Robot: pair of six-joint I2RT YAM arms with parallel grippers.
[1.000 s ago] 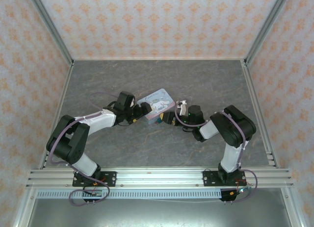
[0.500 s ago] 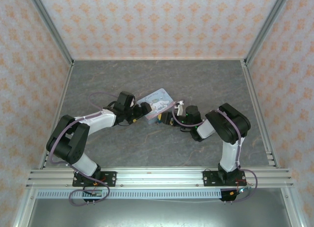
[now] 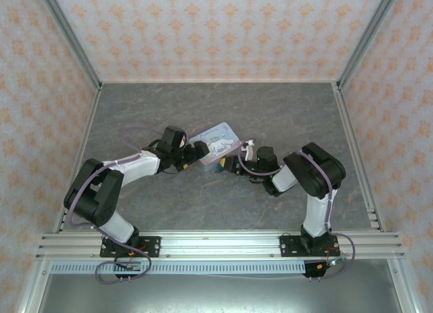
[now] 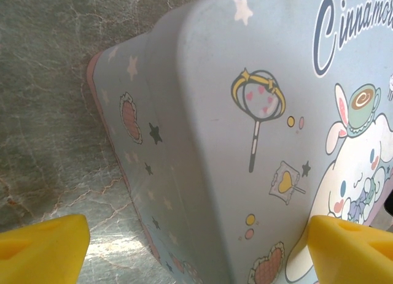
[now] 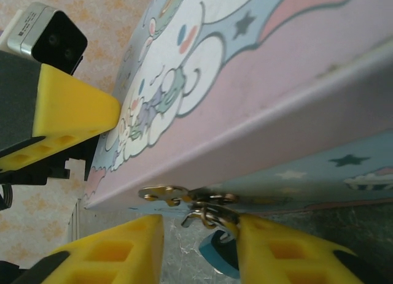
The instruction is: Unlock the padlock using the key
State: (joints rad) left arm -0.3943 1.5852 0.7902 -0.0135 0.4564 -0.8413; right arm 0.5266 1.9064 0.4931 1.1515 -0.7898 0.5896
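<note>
The pastel cartoon tin [image 3: 216, 137] lies mid-table between both arms. In the right wrist view the small bluish padlock [image 5: 219, 258] hangs by its thin shackle from the brassy hasp [image 5: 161, 192] on the tin's [image 5: 276, 81] front edge. My right gripper [image 5: 199, 250] is closing, low at the hasp. The padlock sits between its yellow fingers [image 5: 110, 253], close against the right one. My left gripper [image 4: 196, 253] is open and straddles a corner of the tin [image 4: 245, 112], one fingertip [image 5: 73, 112] resting on the lid. The key is hidden.
Grey marbled tabletop [image 3: 284, 110] surrounds the tin, bounded by patterned walls and aluminium rails [image 3: 216, 244] at the near edge. Both arms reach inward and meet at the tin, their wrists [image 3: 265, 157] close together.
The right arm has shifted slightly left, bringing its gripper closer to the tin's front edge. The left arm and the tin have stayed put.
</note>
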